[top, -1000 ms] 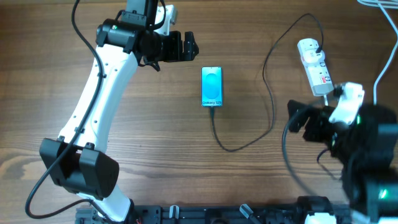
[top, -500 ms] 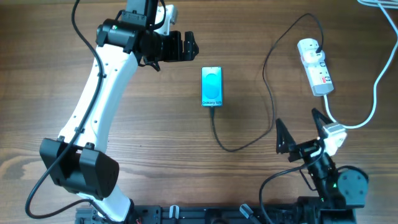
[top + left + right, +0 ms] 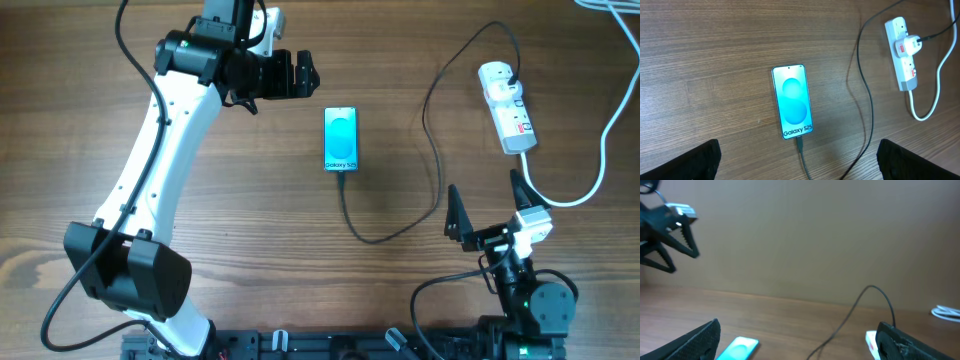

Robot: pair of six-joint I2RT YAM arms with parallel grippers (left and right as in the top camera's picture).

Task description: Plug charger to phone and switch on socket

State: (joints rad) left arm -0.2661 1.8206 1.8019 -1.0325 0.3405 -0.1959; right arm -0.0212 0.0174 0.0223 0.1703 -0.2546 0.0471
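Note:
The phone lies flat mid-table with its cyan screen lit; it also shows in the left wrist view and the right wrist view. The charger cable runs from the phone's near end, where its tip sits in the port, round to the plug in the socket, a white power strip at the right. My left gripper is open and empty, left of and beyond the phone. My right gripper is open and empty, raised near the front right, pointing across the table.
The strip's thick white cord loops right of it and off the far right edge. The right arm's base is at the front edge, the left arm spans the table's left half.
My right arm has swung round, sunk a little and tipped its gripper up. The left arm, phone and cable have not moved.

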